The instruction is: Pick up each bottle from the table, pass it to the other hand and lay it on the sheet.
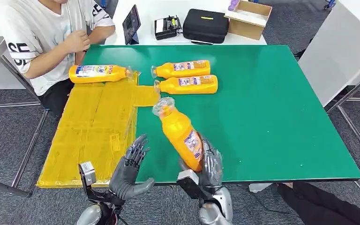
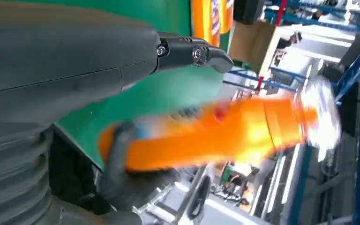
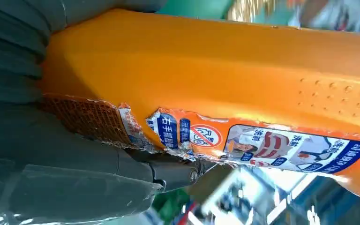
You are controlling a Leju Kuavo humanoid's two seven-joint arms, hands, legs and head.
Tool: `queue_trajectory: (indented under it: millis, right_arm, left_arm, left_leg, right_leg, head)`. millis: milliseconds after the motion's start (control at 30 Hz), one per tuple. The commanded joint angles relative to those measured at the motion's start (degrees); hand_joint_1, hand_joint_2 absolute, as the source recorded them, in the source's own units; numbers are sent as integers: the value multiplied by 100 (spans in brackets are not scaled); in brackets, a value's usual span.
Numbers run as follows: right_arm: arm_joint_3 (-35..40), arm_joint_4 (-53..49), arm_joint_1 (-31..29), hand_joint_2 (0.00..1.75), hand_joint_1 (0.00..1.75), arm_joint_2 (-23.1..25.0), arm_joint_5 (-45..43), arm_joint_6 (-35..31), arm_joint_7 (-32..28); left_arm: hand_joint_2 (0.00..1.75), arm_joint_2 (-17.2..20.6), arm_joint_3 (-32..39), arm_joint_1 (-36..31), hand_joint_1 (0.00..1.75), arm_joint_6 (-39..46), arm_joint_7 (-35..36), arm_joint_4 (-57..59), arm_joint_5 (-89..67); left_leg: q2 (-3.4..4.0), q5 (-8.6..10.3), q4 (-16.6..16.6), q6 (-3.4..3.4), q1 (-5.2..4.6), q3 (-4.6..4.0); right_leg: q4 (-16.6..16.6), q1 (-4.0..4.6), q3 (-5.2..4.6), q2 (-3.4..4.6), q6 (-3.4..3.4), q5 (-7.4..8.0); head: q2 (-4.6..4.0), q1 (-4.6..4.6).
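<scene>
My right hand grips the base of an orange bottle, lifted over the near edge of the green table with its cap tilted away and to the left; its torn label is close in the right wrist view. My left hand is open beside it, fingers spread, a short gap from the bottle. The left wrist view shows the held bottle blurred, beyond my fingers. Two more orange bottles lie on the table. Another bottle lies at the far end of the yellow sheet.
A person sits at the far left corner by the sheet. Behind the green table, a white table holds a tablet, a black case, a small device and a cardboard box.
</scene>
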Motion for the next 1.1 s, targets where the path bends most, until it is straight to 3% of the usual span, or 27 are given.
queue_trajectory:
  millis: [33, 333, 400, 633, 1100]
  right_arm:
    - [518, 1588, -494, 175, 175, 260, 431, -538, 132]
    - [1317, 2259, -732, 175, 171, 454, 655, -517, 207]
    - [1460, 2207, -655, 175, 171, 478, 1048, -538, 315]
    - [1593, 2154, -539, 175, 173, 553, 1407, -538, 316]
    - [1453, 1886, -386, 175, 175, 595, 1887, -538, 373]
  left_arm:
    - [175, 316, -371, -227, 0, -170, 174, 592, 287]
    - [175, 192, -260, -459, 0, -43, 296, 1093, 437]
    - [175, 176, -234, -537, 0, -31, 294, 1194, 487]
    - [175, 106, -112, -584, 0, 63, 310, 1272, 581]
    - [175, -68, 290, -530, 0, 240, 353, 1000, 959]
  left_leg:
    - [20, -12, -8, -5, 10, 38]
    - [10, -9, -4, -3, 10, 31]
    - [2, -6, -4, -3, 11, 23]
    - [1, -23, 2, -6, 20, 46]
    - [0, -7, 1, -3, 9, 8]
  right_leg:
    - [-13, 16, 35, 10, -27, -6]
    - [-9, 12, 29, 1, -22, -7]
    - [-8, 12, 24, -6, -21, -6]
    - [-7, 25, 49, -14, -39, -23]
    - [-1, 10, 5, -6, -17, -9]
  head:
    - [0, 0]
    - [0, 0]
    - [0, 0]
    - [0, 0]
    - [0, 0]
